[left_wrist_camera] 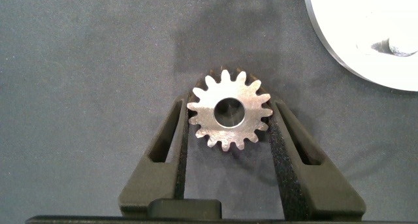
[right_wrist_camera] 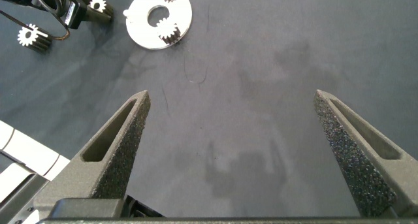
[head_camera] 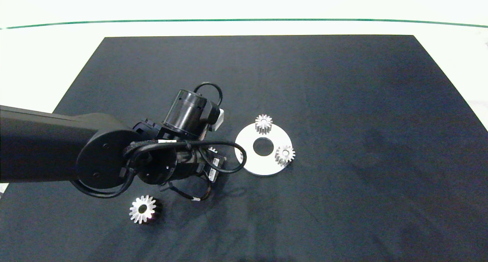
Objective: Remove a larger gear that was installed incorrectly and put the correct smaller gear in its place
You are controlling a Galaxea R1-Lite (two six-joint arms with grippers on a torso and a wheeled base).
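Smaller gear (left_wrist_camera: 228, 113), left wrist view: it sits face-on to the camera between the two fingers (left_wrist_camera: 173, 142) of the left gripper (left_wrist_camera: 230, 108), its round centre hole looking straight up the lens. Being circular, it has no long axis, and its flat face is parallel to the dark mat (left_wrist_camera: 85, 67) behind it. The fingers are closed in on it, and each foam pad meets the tooth tips on one side. Whether the gear rests on the mat or is just off it cannot be told. The rim of a white disc (left_wrist_camera: 353, 28) lies near, beyond the fingertips and to one side.

Head view: the left arm (head_camera: 103, 155) reaches in low from the left and its wrist bends down over the mat (head_camera: 343, 102). The arm hides the gripper, which lies just beside the near edge of the disc (head_camera: 259, 166). Two small gears (head_camera: 263, 123) (head_camera: 284, 154) stand on the disc. The larger gear (head_camera: 143, 209) lies flat with its hole upward, well apart from the gripper, on the near side of the wrist.

Right wrist view: the right gripper (right_wrist_camera: 232, 96) hangs over bare mat with its fingers spread wide and nothing between them. The disc (right_wrist_camera: 140, 28), the held gear (right_wrist_camera: 98, 3) and the larger gear (right_wrist_camera: 29, 34) lie far ahead of it.
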